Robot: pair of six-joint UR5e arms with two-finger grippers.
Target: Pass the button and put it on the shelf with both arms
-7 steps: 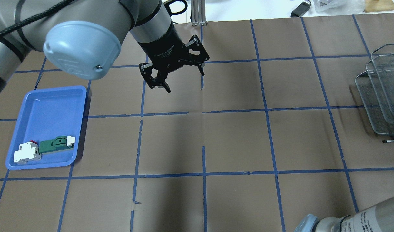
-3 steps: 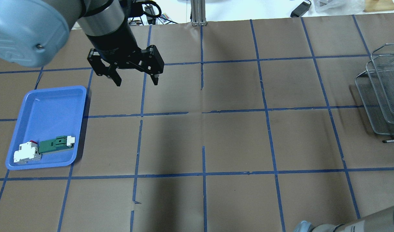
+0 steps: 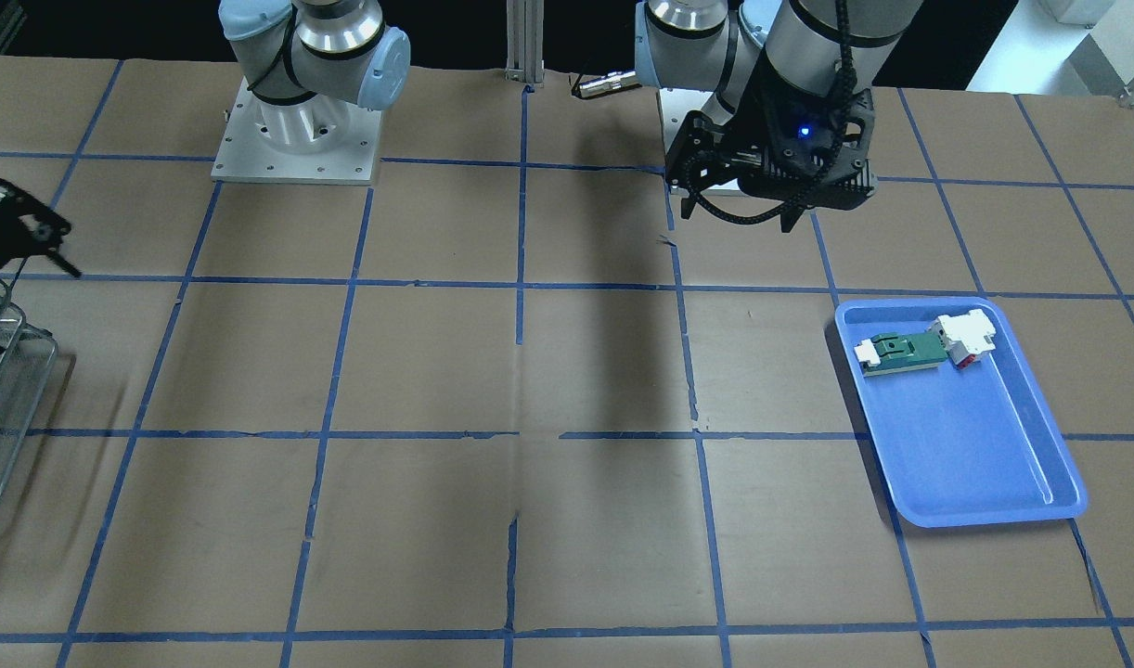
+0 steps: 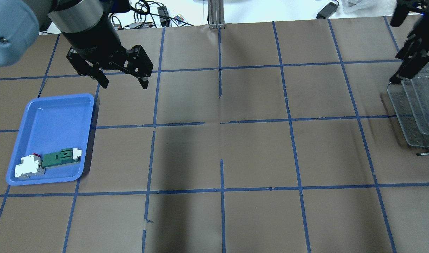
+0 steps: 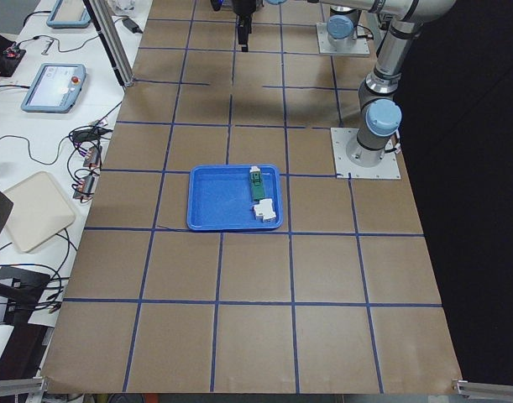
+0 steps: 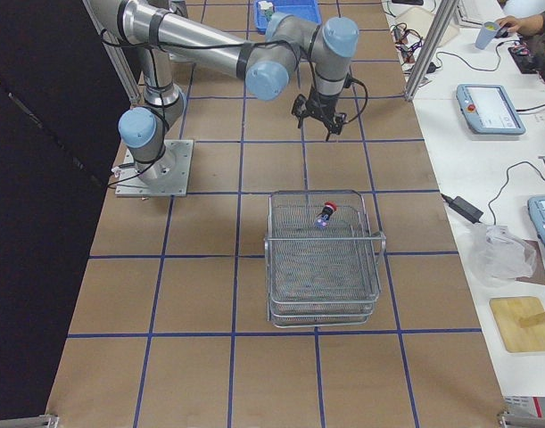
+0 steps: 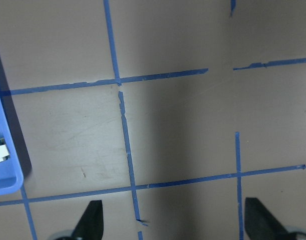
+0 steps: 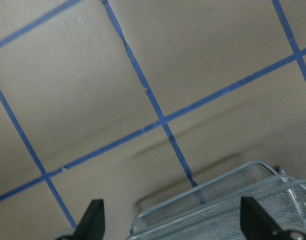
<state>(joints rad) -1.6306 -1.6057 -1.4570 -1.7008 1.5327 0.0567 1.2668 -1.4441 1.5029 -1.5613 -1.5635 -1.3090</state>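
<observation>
From the right end of the table, the shelf [image 6: 324, 267] is nearest to me: silver wire-mesh tiers stacked one over another, with rounded corners and thin wire rims. The button [image 6: 326, 212] lies tipped on its side in the top tier, towards the far end, with its round red cap over a black body. I cannot make out the base.

Beyond that far end hangs the right gripper [image 6: 318, 127]. It is off the shelf, well apart from the button and clear of the table [image 4: 256, 154]. Its two black fingers [image 8: 92, 222] are spread wide with nothing between them and nothing touching them. In its wrist view I see only brown paper, blue tape lines and a rounded mesh corner of the shelf at the lower edge.

The table cover is matt brown paper, slightly scuffed, crossed by a grid of blue tape that is torn in places.

Farther along, the left gripper [image 4: 124, 84] hangs over bare paper, also spread wide and holding nothing. A blue light glows on its black body in the front view.

Farthest away is a glossy blue plastic tray [image 4: 53, 116] with a raised rim, just beside that gripper in the overhead view. In one end of it a white block [image 4: 29, 167] and a green board [image 4: 60, 157] lie touching.
</observation>
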